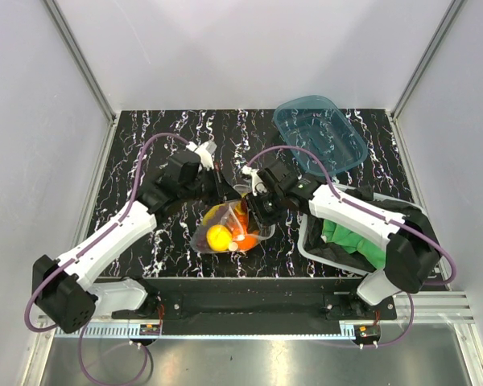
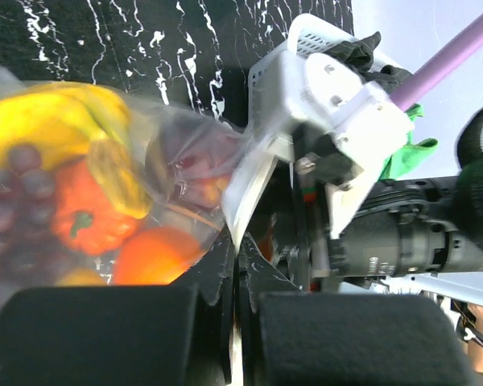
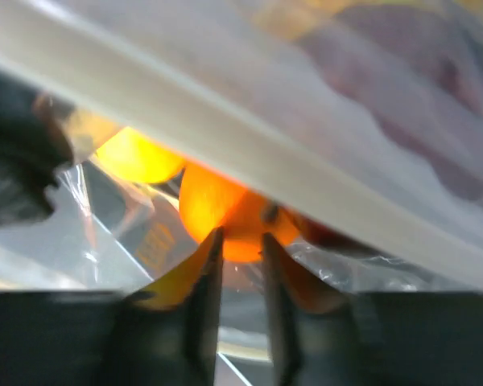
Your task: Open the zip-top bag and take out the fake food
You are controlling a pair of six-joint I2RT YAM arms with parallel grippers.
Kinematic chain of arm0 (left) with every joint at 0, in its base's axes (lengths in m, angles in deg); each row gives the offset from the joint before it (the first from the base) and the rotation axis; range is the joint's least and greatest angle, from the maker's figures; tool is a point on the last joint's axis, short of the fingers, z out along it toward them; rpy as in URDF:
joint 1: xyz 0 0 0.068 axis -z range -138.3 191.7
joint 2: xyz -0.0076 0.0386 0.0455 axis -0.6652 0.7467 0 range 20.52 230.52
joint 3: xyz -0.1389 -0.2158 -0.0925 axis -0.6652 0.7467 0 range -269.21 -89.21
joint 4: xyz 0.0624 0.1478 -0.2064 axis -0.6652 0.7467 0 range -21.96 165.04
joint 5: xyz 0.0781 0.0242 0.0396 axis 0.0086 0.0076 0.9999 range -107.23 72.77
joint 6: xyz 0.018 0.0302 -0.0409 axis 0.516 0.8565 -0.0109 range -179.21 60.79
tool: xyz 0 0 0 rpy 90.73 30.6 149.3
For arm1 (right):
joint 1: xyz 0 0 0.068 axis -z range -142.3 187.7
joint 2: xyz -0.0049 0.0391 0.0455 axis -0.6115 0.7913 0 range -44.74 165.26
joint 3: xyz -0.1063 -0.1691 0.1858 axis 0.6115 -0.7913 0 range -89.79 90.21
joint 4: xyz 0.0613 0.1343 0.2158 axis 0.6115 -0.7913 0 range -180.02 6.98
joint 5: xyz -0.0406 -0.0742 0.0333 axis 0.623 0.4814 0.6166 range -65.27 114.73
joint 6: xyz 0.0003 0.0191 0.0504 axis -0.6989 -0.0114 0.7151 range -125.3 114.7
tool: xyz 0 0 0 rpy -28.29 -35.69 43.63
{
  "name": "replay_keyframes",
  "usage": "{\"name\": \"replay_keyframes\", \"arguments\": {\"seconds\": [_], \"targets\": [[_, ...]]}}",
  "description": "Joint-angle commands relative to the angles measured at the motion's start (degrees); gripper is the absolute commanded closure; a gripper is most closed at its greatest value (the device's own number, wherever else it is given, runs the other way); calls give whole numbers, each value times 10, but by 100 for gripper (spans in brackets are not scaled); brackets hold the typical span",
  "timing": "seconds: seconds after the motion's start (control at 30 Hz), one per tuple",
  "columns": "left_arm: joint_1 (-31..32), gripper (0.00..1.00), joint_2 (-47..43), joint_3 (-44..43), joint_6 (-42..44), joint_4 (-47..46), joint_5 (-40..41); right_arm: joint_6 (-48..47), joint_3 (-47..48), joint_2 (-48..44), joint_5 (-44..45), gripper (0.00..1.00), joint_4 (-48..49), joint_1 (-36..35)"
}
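Pinching bag (image 2: 195, 138) edge at frame centre, left gripper (image 2: 235, 277) pressed together; right gripper (image 3: 238, 277) beside, nearly closed, grip unclear; food (image 2: 87, 215) inside.

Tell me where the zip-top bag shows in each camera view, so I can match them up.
Top external: the zip-top bag lies mid-picture on the black marbled table.
Left wrist: the bag fills the left half, with fruit showing through.
Right wrist: the bag covers most of the frame, its pale zip strip crossing diagonally.
Shared landmark: the orange round fruit inside it.
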Motion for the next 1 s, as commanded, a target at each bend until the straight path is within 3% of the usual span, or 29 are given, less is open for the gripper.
{"name": "replay_keyframes", "arguments": {"seconds": [0.0,0.1,0.2,0.4,0.43,0.57,0.8,0.97], "targets": [[0,100,-34,13,-8,-45,22,3,28,-30,19,81,21,-10],[0,100,-44,24,-10,-45,24,5,45,-33,16,92,28,-9],[0,100,-52,31,-12,-45,24,4,52,-23,5,91,30,-9],[0,100,-45,29,-28,-61,8,32,28,-32,89,58,41,-8],[0,100,-43,25,-29,-64,6,42,24,-41,108,47,45,-8],[2,100,-36,17,-36,-76,-3,109,-4,-62,175,29,93,-8],[13,100,-19,8,-37,-83,-13,166,-18,-55,249,18,143,-8],[22,100,-10,9,-40,-86,-18,187,-14,-35,266,17,171,-8]]}}
